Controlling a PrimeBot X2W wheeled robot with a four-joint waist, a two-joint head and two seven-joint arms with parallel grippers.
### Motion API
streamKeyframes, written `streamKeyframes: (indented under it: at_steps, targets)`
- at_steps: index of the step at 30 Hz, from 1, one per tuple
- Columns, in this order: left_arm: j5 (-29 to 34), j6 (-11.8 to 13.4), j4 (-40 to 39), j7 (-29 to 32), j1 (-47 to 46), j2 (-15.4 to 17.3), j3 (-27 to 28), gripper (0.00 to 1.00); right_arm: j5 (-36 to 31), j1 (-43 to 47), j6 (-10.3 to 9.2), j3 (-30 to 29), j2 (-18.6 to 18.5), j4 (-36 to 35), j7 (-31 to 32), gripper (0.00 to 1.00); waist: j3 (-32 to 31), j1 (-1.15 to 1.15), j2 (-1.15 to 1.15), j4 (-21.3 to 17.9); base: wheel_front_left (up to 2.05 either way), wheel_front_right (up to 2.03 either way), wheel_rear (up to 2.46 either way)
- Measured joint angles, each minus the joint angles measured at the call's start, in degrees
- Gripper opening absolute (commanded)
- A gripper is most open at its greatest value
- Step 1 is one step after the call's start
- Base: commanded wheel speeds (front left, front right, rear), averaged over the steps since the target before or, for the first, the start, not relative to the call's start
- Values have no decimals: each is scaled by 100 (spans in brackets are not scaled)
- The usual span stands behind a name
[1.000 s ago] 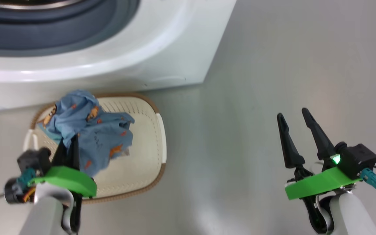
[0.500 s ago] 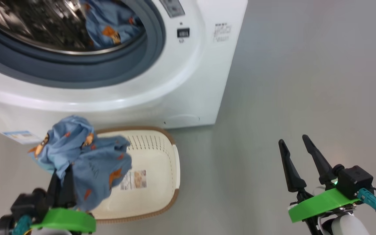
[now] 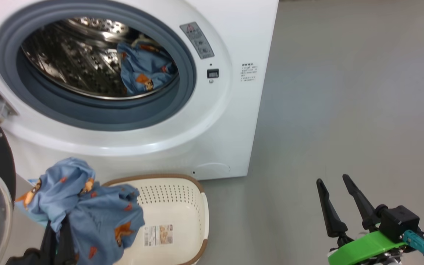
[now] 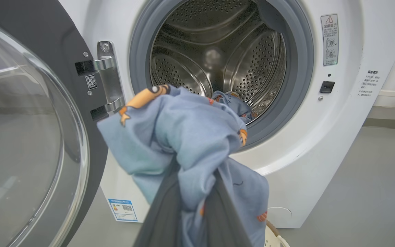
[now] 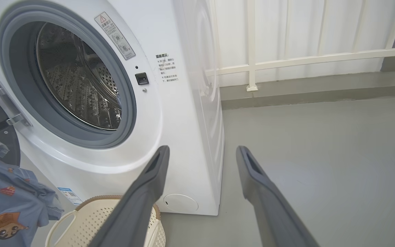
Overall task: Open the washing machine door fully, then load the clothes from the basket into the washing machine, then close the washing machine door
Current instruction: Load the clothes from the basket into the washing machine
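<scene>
Loading step: our left hand pinches a blue printed garment above the basket, right hand wide and empty; next we need to lift it into the open washing machine drum.

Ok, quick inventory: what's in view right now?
washer: one, white, behind the basket
door: one, black with clear glass, swung open at left
drum: one, steel, inside the washer
gasket: one, grey-blue, around the drum mouth
loaded garment: one, blue with orange figures, in the drum
held garment: one, same print, hanging over the basket
basket: one, cream with brown rim, on the floor
sticker: one, blue, washer's lower front
railing: one, white, along the wall
floor: grey
left gripper: shut on the held garment
right gripper: open, holding nothing, over the floor
</scene>
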Motion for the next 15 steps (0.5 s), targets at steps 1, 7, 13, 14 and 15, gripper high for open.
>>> streamKeyframes:
  at_steps: [1,7,13,14,15]
  targets:
    - [10,0,-30,0,57,-7,26,0,0,28,0,-15,5,-15,23,100,-53,0,0,1,0,0,0]
    - [11,0,-157,0,261,-45,147,0,-48,110,0,-66,41,-82,44,100,-284,0,0,-22,0,0,0]
    - [12,0,-181,0,393,-69,175,0,-86,224,0,-93,53,-141,77,100,-419,0,0,-58,0,0,0]
    - [12,0,-185,0,396,-74,179,0,-86,226,0,-93,58,-157,80,100,-425,0,0,-65,0,0,0]
    - [12,0,-188,0,396,-79,181,0,-89,228,0,-93,63,-169,99,100,-423,0,0,-69,0,0,0]
